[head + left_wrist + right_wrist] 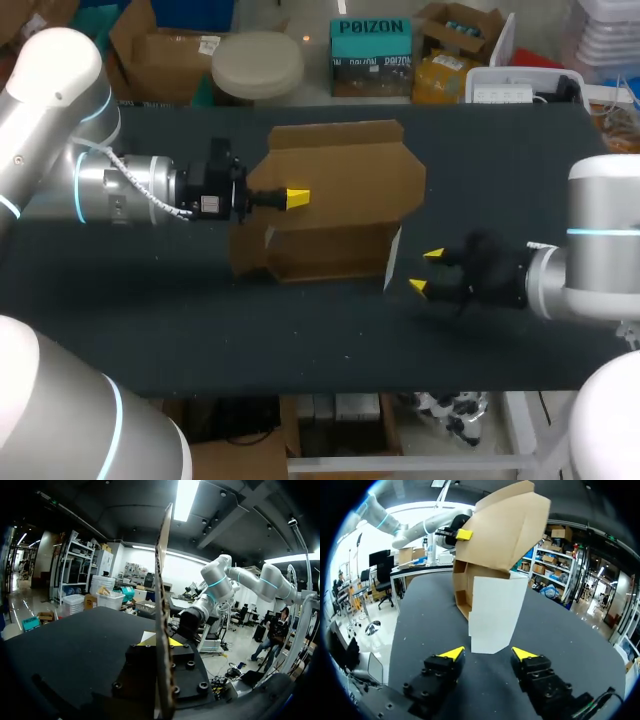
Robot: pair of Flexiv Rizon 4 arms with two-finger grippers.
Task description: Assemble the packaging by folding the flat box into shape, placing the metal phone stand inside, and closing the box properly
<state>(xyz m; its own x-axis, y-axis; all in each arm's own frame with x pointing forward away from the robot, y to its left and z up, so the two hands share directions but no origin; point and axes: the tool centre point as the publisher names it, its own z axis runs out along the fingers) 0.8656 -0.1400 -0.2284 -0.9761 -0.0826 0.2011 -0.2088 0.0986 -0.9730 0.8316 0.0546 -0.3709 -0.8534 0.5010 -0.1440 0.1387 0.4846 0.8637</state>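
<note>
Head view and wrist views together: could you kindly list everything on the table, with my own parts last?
cardboard box: one, brown, partly folded, mid-table, one panel raised.
white flap: one, white, at the box's end facing the right arm.
table: one, black, under everything.
metal phone stand: none in view.
left arm: one, silver, from the left; jaws shut on the box's raised panel.
right arm: one, silver, from the right; jaws open, just short of the white flap.

matt cardboard box (345, 175), dark matt table (150, 320)
</note>
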